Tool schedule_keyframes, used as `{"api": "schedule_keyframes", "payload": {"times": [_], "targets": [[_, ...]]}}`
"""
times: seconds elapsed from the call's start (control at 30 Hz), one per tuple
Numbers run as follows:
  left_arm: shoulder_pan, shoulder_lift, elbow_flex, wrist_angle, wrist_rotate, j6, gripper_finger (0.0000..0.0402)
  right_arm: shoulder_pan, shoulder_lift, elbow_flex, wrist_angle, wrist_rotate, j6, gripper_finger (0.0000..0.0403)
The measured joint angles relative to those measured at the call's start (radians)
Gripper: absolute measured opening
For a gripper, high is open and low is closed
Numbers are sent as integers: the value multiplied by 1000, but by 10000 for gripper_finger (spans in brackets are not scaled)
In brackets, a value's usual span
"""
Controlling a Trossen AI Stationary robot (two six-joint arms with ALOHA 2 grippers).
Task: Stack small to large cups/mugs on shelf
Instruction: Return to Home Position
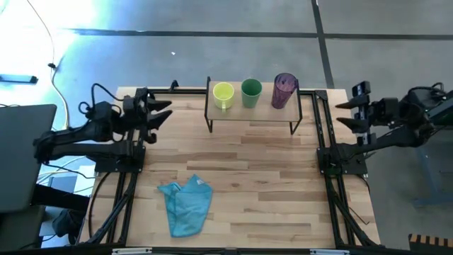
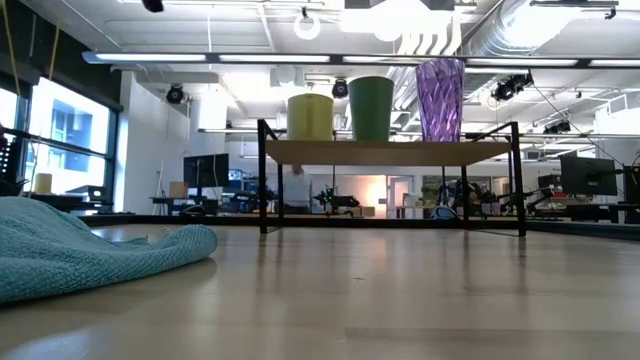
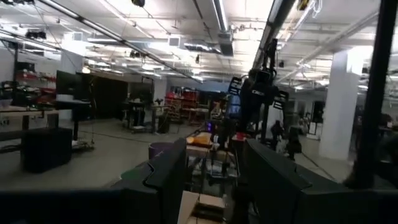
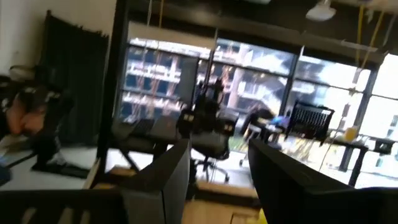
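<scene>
Left claw (image 1: 166, 111) and right claw (image 1: 340, 114) both gape empty at the desk's (image 1: 241, 163) sides. Yellow mug (image 1: 223, 94), green cup (image 1: 250, 92) and purple tumbler (image 1: 284, 90) line the shelf (image 1: 255, 113); you look to be homing, so fold both arms clear.

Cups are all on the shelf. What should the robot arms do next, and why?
Probably just settle both arms at rest. The yellow mug, green cup and purple tumbler stand in a row on the shelf, and the left claw and right claw are open, empty, out at the sides.
</scene>
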Motion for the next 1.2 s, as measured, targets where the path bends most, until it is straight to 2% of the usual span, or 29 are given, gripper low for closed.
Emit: {"api": "schedule_keyframes", "payload": {"times": [0.2,0.33,0.57,0.77,0.83,1.13,1.2], "targets": [[-1,-129,-1,-117,47,-1,150,0,-26,0,-105,-27,15,155],[-1,-198,-67,-112,47,-36,150,0,-56,-49,-63,-53,22,155],[-1,-346,-248,-2,47,-121,150,0,-229,-337,201,-66,47,155],[-1,-445,-315,-9,40,-154,150,0,-404,-570,471,-65,-18,155],[-1,-463,-322,-10,35,-157,150,0,-425,-623,555,-66,-51,155],[0,-479,-324,-16,44,-205,150,0,-425,-626,463,-206,-49,155],[0,-478,-324,-17,47,-210,150,0,-425,-638,448,-209,-26,155]]}}
